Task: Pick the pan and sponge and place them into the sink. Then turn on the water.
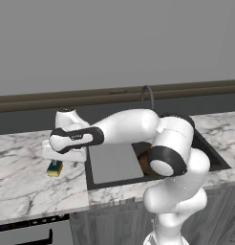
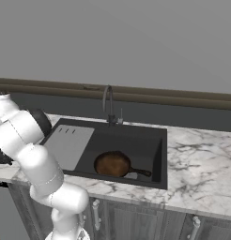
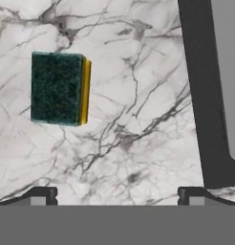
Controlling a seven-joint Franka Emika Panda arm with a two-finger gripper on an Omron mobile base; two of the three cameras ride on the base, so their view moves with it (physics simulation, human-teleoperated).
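Looking straight down past the pincer (image 3: 118, 195), its two dark fingertips (image 3: 43, 195) poke up at the bottom, set wide apart with bare marble between them. The desk (image 3: 133, 119) below is white marble with grey veins. The sponge (image 3: 59, 89) lies flat on it toward the upper left, dark green face up with a strip of yellow showing along its right side, well clear of both fingertips. Along the right runs the dark charcoal rim of the sink (image 3: 203, 95), and beyond it the flat grey drainboard panel (image 3: 229, 72), its lower corner rounded.
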